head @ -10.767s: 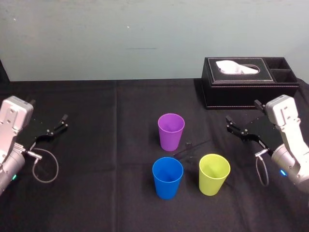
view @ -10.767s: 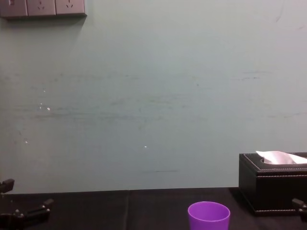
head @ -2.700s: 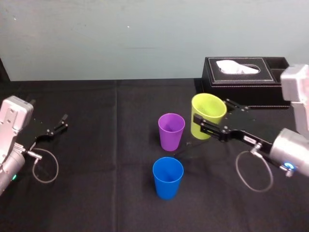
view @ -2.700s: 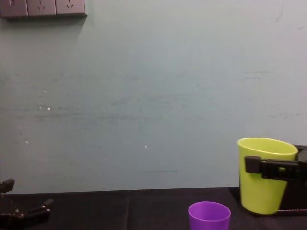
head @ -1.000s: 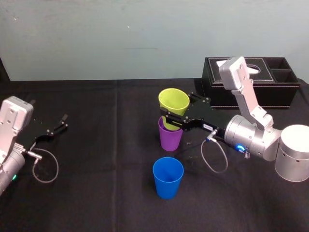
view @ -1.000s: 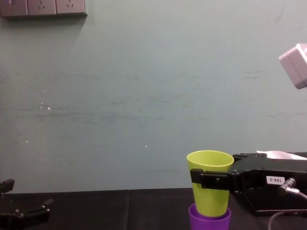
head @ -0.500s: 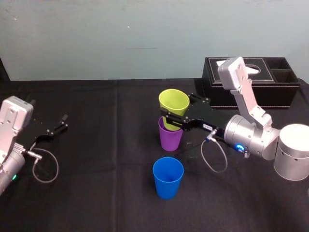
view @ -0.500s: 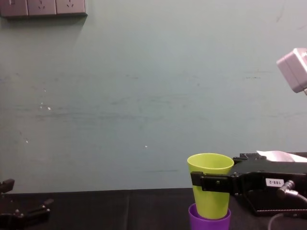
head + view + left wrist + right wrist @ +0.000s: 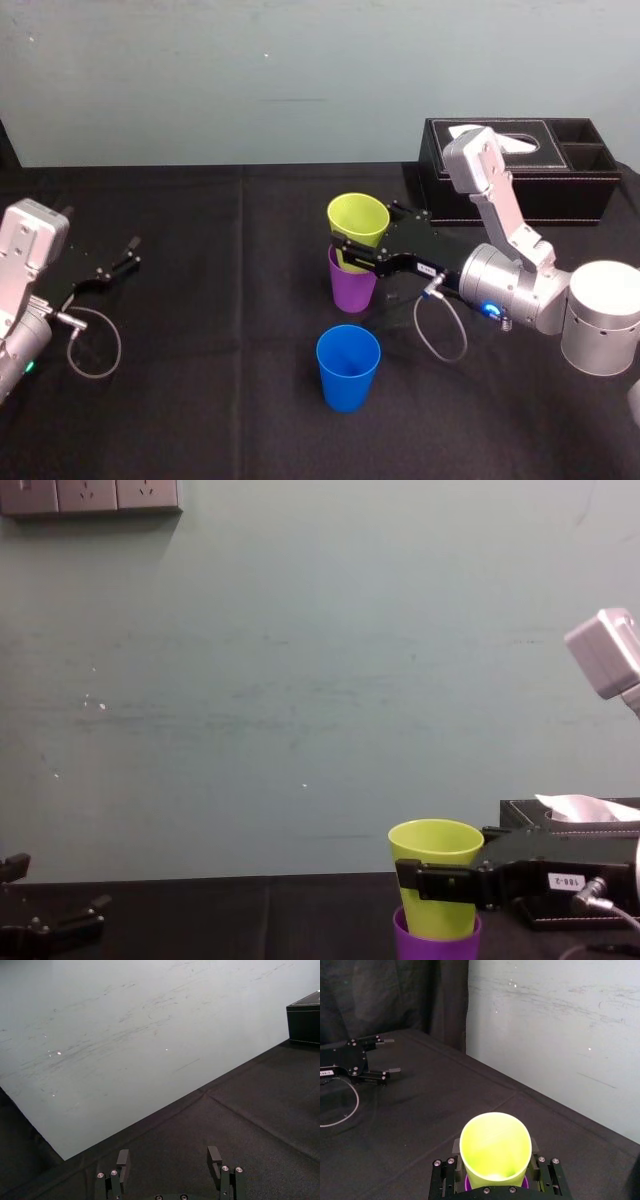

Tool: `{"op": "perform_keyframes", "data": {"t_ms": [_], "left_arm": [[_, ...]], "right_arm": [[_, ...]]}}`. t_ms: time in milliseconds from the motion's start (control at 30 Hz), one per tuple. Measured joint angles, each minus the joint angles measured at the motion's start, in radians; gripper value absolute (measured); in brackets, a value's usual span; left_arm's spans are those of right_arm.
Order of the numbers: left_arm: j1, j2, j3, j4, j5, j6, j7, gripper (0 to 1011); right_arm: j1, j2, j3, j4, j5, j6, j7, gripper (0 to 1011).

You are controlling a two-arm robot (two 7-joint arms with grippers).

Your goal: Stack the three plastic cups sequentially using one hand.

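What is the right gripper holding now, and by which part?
The right gripper clamps the yellow-green cup by its side wall below the rim, base inside the purple cup. The left gripper holds nothing.

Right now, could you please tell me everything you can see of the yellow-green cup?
The yellow-green cup is a smooth, tapered plastic tumbler, empty, open end up and roughly upright. The right claw is shut on its side just below the rim. Its base sits partly inside the purple cup, mid-table on the black cloth.
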Motion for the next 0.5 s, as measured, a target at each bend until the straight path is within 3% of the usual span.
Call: {"op": "perform_keyframes", "data": {"t_ms": [500], "left_arm": [[0.000, 0.000, 0.000, 0.000, 0.000, 0.000, 0.000, 1010]], "right_arm": [[0.003, -0.007, -0.002, 0.026, -0.005, -0.018, 0.013, 739]]}}
